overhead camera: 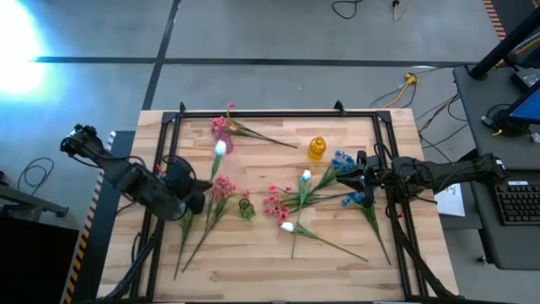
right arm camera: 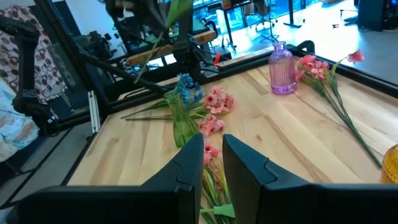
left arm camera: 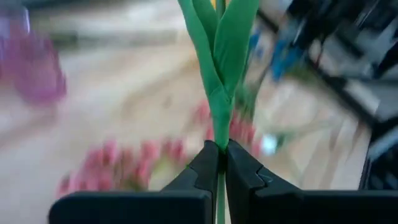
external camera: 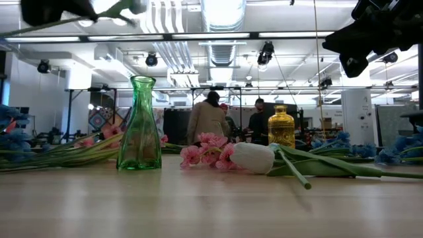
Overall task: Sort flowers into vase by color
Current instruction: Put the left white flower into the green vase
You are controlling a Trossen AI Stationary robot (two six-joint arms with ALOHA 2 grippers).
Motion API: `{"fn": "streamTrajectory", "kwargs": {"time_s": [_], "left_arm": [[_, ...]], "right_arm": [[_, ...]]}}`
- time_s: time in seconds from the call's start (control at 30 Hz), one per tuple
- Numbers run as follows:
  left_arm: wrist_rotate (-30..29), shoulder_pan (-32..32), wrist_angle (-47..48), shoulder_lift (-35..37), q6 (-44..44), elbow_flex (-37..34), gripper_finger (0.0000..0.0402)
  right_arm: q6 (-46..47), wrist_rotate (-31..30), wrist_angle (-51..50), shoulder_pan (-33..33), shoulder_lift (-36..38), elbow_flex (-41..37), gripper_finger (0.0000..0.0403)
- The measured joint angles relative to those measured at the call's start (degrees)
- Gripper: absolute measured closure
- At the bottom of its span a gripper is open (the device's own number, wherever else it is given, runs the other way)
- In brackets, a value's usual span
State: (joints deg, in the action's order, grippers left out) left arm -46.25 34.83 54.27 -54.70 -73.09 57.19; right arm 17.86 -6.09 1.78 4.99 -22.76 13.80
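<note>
Left gripper (left arm camera: 219, 163) pinches the green stem of a white flower (overhead camera: 220, 149), holding it above the table (overhead camera: 337, 262) near the pink vase (overhead camera: 224, 139). Right gripper (overhead camera: 348, 179) hovers over the blue flowers (overhead camera: 342, 160), fingers nearly together, holding nothing visible.

Two dark jointed arms, blocky matte-black fingers (right arm camera: 245, 165)

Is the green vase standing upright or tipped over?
Upright. In the low view the green vase stands on its base on the table, neck pointing up.
</note>
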Motion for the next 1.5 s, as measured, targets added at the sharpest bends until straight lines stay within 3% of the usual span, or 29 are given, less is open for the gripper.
{"fn": "streamTrajectory", "kwargs": {"time_s": [0.17, 0.4, 0.7, 0.77, 0.93, 1.1, 1.33, 1.5], "left_arm": [[-10.56, 0.00, -15.31, -0.56, 18.97, -0.06, 0.0401], [-18.83, -0.04, -36.02, -6.00, 42.51, -0.28, 0.0401], [-20.32, -0.93, -62.01, -9.88, 68.37, -0.33, 0.0401], [-18.45, -1.82, -67.41, -10.50, 72.58, -0.33, 0.0401], [-7.37, -5.45, -74.82, -13.77, 76.39, -0.31, 0.0401], [-6.01, -8.48, -74.76, -17.39, 77.02, -0.37, 0.0401], [-5.21, -7.82, -73.36, -17.59, 76.02, -0.37, 0.0401], [-9.62, -4.19, -74.80, -17.30, 76.29, -3.66, 0.0401]], "right_arm": [[-0.92, -0.03, 0.00, -0.01, 0.00, 0.00, 0.0351], [-0.96, -0.10, 0.02, -0.02, 0.00, 0.00, 0.0351], [-0.91, -0.69, 0.07, 0.00, 0.00, 0.00, 0.0351], [-0.89, -1.46, 0.06, 0.00, 0.00, 0.00, 0.0351], [-0.91, -1.52, 0.11, -0.01, 0.00, 0.00, 0.0351], [-0.88, -1.55, 0.13, -0.01, 0.00, 0.00, 0.0351], [-0.85, -1.52, -0.21, 0.00, 0.00, 0.00, 0.0351], [-0.87, -1.52, -0.52, 0.00, 0.00, 0.00, 0.0351]]}}
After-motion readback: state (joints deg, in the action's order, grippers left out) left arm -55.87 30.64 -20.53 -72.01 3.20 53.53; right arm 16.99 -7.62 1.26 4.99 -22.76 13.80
